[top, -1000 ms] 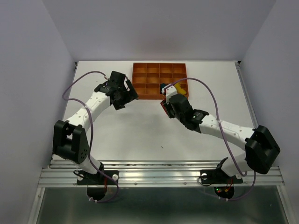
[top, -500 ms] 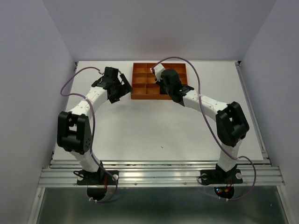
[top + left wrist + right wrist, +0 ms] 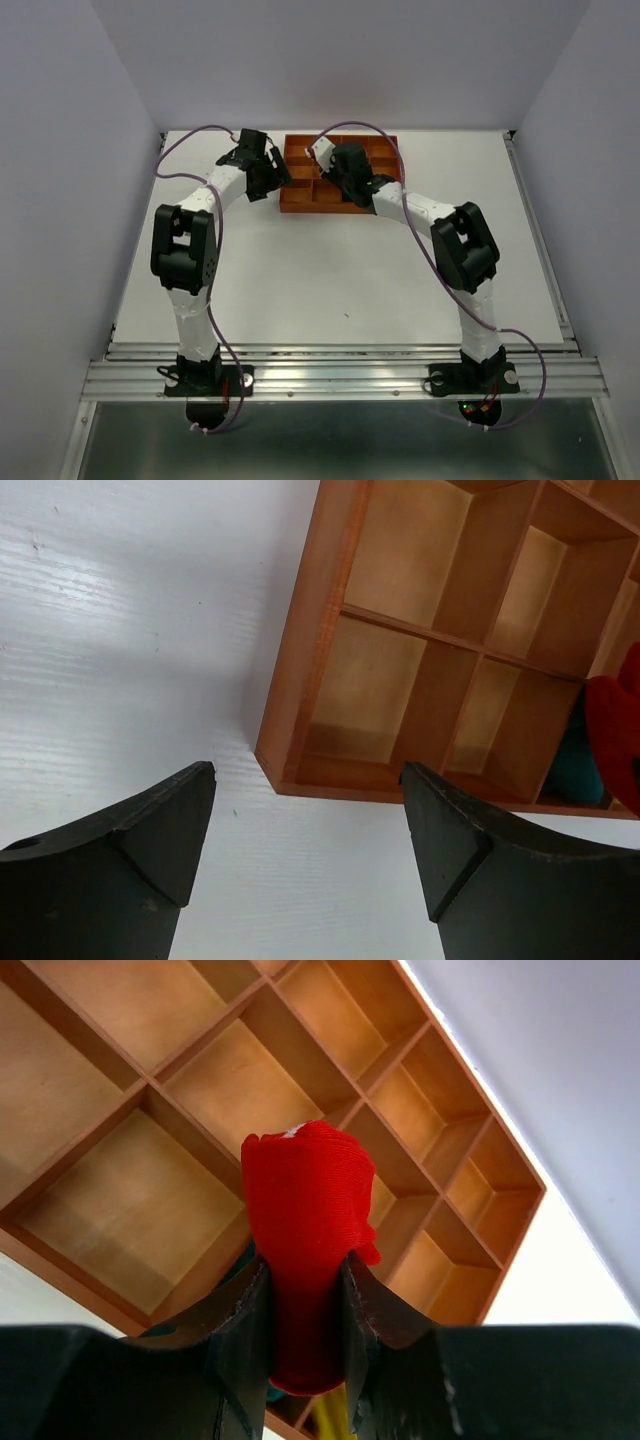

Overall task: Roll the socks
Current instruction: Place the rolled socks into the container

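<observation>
Step in hand, imo: stowing a finished roll. R fingers [image 3: 240, 1330] are clamped on the red sock [image 3: 305, 1200], which is rolled into a tight upright bundle and held above the tray [image 3: 110, 1210], not yet down in a cell. From the R wrist cam it hangs over the cells near the tray's edge; can't tell exactly which one is the target.

L fingers [image 3: 150, 830] are wide apart w/ nothing between them, low over the white surface [image 3: 120, 630] just beside the tray's corner and not touching it. Prob. moving in to hold the tray.

Other socks: teal sock [image 3: 575, 765] sits in an edge cell, right under the red one as seen from the L wrist cam. A bit of yellow sock [image 3: 330, 1420] shows below the R fingers; can't tell if it's in the grip too or lying in a cell.

Next move calls for:
- R arm lines the roll up over a free cell, clear of the dividers.
- Lower till the bundle is betw. the walls, then open, so it doesn't spring loose.
- Avoid the teal's cell; it looks taken.
- L arm steadies the tray.
</observation>
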Robot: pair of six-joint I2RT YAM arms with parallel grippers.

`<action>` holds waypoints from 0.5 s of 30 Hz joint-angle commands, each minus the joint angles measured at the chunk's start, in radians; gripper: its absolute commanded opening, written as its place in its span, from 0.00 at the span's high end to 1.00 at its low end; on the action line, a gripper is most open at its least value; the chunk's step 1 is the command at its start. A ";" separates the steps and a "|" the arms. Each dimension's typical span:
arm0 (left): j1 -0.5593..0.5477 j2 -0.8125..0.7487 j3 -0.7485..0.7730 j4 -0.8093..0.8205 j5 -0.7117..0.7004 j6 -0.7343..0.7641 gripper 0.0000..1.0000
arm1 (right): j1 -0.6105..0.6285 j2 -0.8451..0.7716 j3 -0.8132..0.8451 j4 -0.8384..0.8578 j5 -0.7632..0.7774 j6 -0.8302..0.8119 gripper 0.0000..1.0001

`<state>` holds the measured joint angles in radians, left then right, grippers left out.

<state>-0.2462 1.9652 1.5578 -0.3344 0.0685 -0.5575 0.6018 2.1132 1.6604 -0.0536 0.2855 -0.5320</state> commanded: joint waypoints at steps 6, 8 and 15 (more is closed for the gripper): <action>0.007 0.066 0.065 0.003 -0.002 0.041 0.22 | -0.002 0.057 0.087 -0.003 -0.092 -0.003 0.99; 0.008 0.077 0.064 0.003 -0.001 0.039 0.28 | -0.002 0.062 0.084 -0.015 -0.124 0.003 0.99; 0.008 0.104 0.064 0.009 0.002 0.039 0.36 | -0.002 0.083 0.090 -0.074 -0.227 0.026 0.99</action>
<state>-0.2447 2.0766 1.5738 -0.3328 0.0704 -0.5362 0.6018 2.1777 1.6955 -0.0998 0.1436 -0.5259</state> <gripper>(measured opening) 0.650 0.329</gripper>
